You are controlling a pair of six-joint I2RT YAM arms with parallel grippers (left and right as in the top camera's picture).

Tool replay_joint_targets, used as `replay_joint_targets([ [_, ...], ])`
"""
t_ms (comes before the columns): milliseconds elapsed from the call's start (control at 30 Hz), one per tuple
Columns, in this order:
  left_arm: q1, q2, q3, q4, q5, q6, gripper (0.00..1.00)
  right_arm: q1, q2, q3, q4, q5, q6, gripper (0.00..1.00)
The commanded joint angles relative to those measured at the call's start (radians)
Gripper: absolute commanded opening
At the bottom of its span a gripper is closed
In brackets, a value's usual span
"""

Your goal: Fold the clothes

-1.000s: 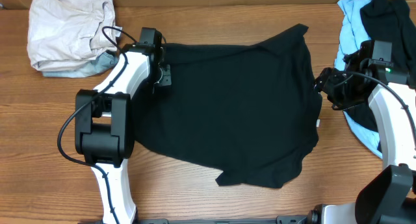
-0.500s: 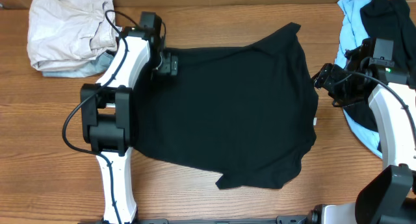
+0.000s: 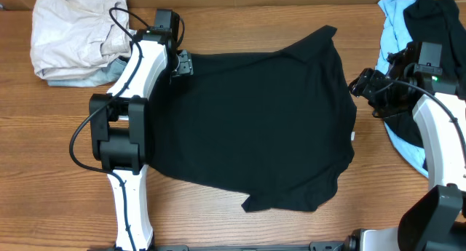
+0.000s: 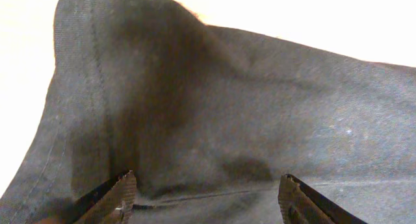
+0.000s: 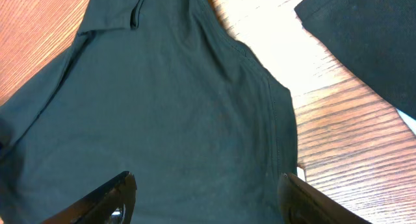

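Note:
A large plain black garment (image 3: 262, 120) of the clothes lies spread flat across the middle of the wooden table, a small white tag (image 3: 355, 137) at its right edge. My left gripper (image 3: 183, 64) hovers over its upper left corner, jaws wide open, holding nothing. In the left wrist view that gripper (image 4: 208, 195) has only the grey-black fabric (image 4: 227, 100) and a seam below it. My right gripper (image 3: 362, 84) sits at the garment's right edge, open. The right wrist view shows the right gripper (image 5: 207, 195) empty above the dark cloth (image 5: 162, 120), near its hem.
A beige garment (image 3: 76, 29) lies bunched at the back left on a pale blue-grey one (image 3: 102, 75). At the right edge, a light blue garment (image 3: 397, 25) and another black one (image 3: 437, 18) form a pile under my right arm. Bare wood (image 3: 240, 222) runs along the front.
My left gripper, shut on the black garment's left edge a second ago, has moved toward the back, opened and let the cloth go. The garment's top edge shifted slightly left. The right gripper barely moved.

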Motion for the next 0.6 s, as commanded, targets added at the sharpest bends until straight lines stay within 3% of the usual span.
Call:
replay_joint_targets([
  [0, 0.006, 0.01, -0.007, -0.035, -0.067, -0.014, 0.74, 0.003, -0.013, 0.021, 0.005, -0.005, -0.004, 0.73],
  [133, 0.012, 0.01, -0.007, -0.068, -0.141, 0.025, 0.78, 0.003, -0.013, 0.021, 0.006, -0.005, -0.004, 0.74],
  [567, 0.013, 0.01, -0.111, 0.064, -0.152, 0.008, 0.67, 0.003, -0.013, 0.021, 0.012, -0.005, -0.007, 0.74],
])
